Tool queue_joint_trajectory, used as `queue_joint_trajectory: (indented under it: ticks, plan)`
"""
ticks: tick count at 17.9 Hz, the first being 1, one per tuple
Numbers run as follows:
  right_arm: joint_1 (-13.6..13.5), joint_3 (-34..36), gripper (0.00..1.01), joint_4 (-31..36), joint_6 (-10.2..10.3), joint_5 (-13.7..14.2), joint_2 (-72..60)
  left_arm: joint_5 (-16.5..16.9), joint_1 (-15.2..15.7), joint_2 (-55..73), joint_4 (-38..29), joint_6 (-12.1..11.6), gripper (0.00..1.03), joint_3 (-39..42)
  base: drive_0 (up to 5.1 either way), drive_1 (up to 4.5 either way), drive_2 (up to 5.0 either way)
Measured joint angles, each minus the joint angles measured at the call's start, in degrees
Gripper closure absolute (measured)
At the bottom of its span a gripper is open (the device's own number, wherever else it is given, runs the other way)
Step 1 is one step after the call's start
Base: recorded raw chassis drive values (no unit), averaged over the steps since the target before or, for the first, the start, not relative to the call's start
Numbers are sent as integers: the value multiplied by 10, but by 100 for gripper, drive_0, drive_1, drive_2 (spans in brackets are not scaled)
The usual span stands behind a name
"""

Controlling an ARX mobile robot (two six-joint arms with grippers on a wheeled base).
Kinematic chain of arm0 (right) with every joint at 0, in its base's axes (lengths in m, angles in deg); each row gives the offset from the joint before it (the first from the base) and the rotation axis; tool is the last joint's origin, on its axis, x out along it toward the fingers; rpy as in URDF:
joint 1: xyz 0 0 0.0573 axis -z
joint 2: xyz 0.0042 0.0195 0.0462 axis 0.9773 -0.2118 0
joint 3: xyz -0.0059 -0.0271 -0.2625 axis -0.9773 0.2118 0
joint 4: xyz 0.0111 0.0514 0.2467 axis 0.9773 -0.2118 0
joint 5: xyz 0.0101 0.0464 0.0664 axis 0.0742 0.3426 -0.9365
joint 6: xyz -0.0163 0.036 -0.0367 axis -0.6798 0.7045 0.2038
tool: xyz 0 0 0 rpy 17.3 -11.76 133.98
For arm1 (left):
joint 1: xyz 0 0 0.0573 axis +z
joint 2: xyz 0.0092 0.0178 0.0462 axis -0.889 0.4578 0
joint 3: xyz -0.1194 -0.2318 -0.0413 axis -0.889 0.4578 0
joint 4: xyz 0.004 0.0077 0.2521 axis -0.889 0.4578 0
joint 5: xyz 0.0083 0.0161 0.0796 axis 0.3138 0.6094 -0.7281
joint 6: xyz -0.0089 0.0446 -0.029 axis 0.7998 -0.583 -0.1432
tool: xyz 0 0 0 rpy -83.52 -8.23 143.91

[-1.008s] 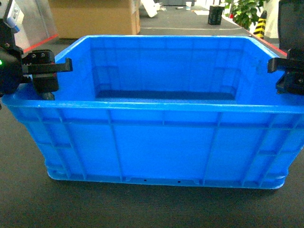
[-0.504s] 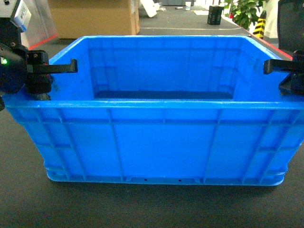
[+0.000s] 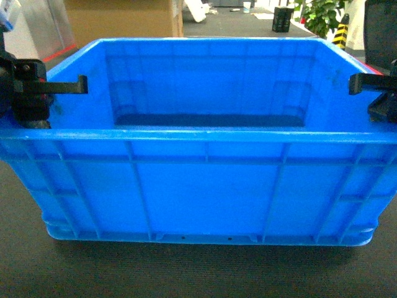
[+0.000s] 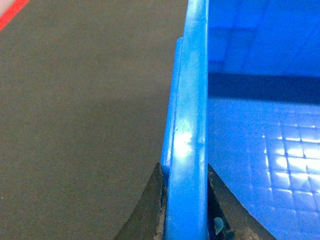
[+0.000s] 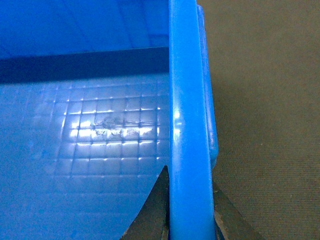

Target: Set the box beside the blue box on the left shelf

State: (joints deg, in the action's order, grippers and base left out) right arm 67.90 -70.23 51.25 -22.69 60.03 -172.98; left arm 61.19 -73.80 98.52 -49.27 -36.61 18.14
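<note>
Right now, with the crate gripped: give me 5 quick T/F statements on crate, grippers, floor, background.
1. The left gripper has its fingers on either side of the box rim. True.
2. The right gripper hangs open above the box, clear of it. False: its fingers straddle the right-hand rim, one inside and one outside.
3. The box holds several small parts. False: only its bare gridded floor shows inside.
4. A cardboard carton stands behind the box in the head view. True.
5. The box rests on a white tabletop. False: under it is dark grey floor.
</note>
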Motion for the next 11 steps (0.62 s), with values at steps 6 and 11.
queue_joint_trajectory:
  ticks: [6,11]
  plan:
    - [-18,48,93,24,0,32,114,-28,-23,-109,-43,-20,90,48,0,0,0]
    - [-122,194,93,80,-82,192,379,-111,-97,-356,-47,-50,90,181,0,0,0]
